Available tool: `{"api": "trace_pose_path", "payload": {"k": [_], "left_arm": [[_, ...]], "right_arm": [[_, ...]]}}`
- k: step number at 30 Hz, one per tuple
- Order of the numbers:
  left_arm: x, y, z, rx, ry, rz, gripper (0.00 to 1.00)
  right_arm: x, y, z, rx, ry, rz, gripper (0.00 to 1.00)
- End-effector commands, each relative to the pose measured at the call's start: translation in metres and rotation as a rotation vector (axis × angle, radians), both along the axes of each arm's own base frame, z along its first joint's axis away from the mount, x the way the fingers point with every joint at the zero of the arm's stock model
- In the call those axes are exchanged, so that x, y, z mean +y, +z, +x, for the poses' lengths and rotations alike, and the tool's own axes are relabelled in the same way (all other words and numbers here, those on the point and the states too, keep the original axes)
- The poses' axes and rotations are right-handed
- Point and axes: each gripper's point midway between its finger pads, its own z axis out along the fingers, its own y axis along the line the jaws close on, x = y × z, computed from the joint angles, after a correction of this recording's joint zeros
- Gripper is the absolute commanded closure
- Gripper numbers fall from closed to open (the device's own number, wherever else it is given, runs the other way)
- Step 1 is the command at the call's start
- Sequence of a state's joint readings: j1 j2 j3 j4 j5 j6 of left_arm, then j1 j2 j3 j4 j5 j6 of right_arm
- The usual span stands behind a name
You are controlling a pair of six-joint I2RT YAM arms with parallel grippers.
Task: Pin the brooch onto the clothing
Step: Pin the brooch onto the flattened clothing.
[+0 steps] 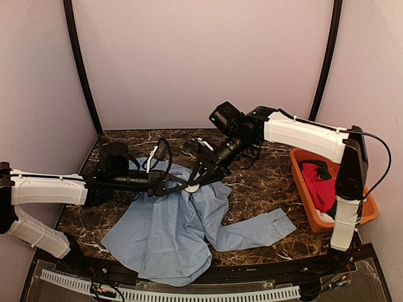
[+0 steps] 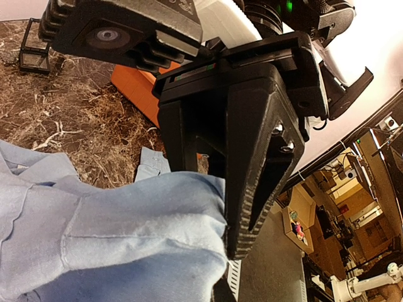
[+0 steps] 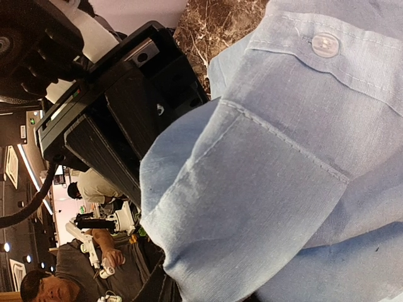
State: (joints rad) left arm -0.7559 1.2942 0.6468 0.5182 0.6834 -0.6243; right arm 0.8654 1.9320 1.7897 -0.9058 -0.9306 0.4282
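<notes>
light: even, soft | shadows: faint | wrist cams: fisheye, bg blurry

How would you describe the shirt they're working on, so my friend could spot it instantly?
On the dark marble table, look to the middle, where the left arm and right arm meet. The light blue shirt lies crumpled there, one cuffed sleeve reaching right. Unlike the red garment bundled in the orange bin, it is pale, and spread over the tabletop.
</notes>
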Motion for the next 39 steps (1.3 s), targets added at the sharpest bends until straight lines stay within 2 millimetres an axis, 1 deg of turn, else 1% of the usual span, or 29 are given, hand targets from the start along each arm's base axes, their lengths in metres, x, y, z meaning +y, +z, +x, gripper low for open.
{"api": "trace_pose_path", "payload": {"k": [1, 3, 6, 11, 14, 17, 22, 29, 35, 39], "left_arm": [[0.001, -0.001, 0.005, -0.007, 0.026, 0.028, 0.99], [0.001, -0.001, 0.005, -0.007, 0.027, 0.030, 0.99], [0.001, 0.000, 0.005, -0.008, 0.027, 0.029, 0.99], [0.002, 0.000, 0.005, -0.014, 0.030, 0.038, 0.99], [0.002, -0.001, 0.005, -0.015, 0.030, 0.042, 0.99], [0.003, -0.003, 0.004, -0.013, 0.030, 0.046, 0.99], [0.003, -0.003, 0.004, -0.012, 0.030, 0.047, 0.99], [0.002, -0.003, 0.004, -0.007, 0.024, 0.035, 0.99], [0.001, -0.002, 0.003, -0.002, 0.023, 0.028, 0.99], [0.001, 0.000, 0.003, 0.003, 0.021, 0.001, 0.99]], "right_arm": [[0.013, 0.031, -0.008, 0.008, 0.060, 0.145, 0.78], [0.013, 0.031, -0.008, 0.007, 0.057, 0.144, 0.78], [0.012, 0.025, -0.006, 0.002, 0.038, 0.114, 0.79], [0.008, 0.012, 0.001, -0.040, 0.012, 0.039, 0.90], [0.005, 0.007, 0.004, -0.059, 0.005, 0.006, 0.96], [0.003, 0.005, 0.003, -0.071, 0.010, -0.009, 0.98], [-0.001, -0.002, 0.005, -0.115, 0.014, -0.056, 0.98], [-0.005, -0.018, 0.012, -0.219, 0.013, -0.156, 0.98], [-0.014, -0.028, 0.020, -0.287, -0.001, -0.240, 0.93], [-0.014, -0.030, 0.020, -0.295, 0.003, -0.240, 0.91]]}}
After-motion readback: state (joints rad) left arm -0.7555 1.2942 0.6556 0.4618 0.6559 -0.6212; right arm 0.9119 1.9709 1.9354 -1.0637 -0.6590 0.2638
